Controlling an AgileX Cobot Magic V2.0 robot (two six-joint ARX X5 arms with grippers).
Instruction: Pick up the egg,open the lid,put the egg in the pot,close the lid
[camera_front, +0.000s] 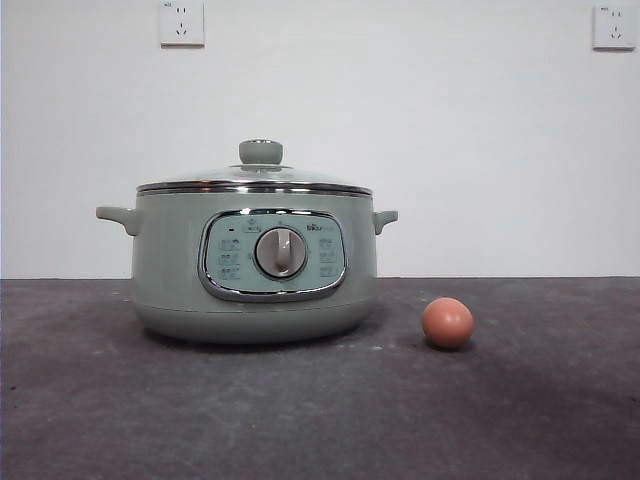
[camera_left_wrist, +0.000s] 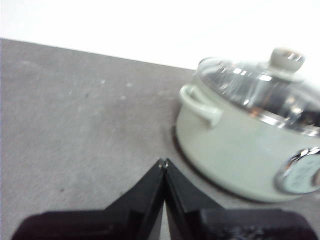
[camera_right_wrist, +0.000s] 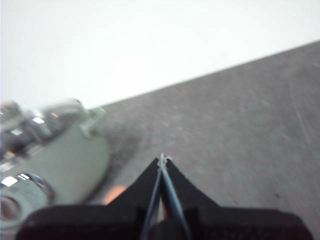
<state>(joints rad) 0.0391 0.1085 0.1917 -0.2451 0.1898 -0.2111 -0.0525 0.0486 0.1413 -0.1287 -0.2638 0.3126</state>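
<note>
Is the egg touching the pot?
Apart. The front view shows bare table between the egg and the pot.

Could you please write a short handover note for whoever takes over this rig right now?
Left gripper: shut, empty, above the table beside the pot.
Right gripper: shut, empty, on the pot's other side, with the egg partly visible by its jaws.
The egg lies on the table apart from the pot, on the side away from the left gripper. The lid sits closed on the pot.
Done: nothing. Left: pick up the egg, open the lid, put the egg in, close the lid.
</note>
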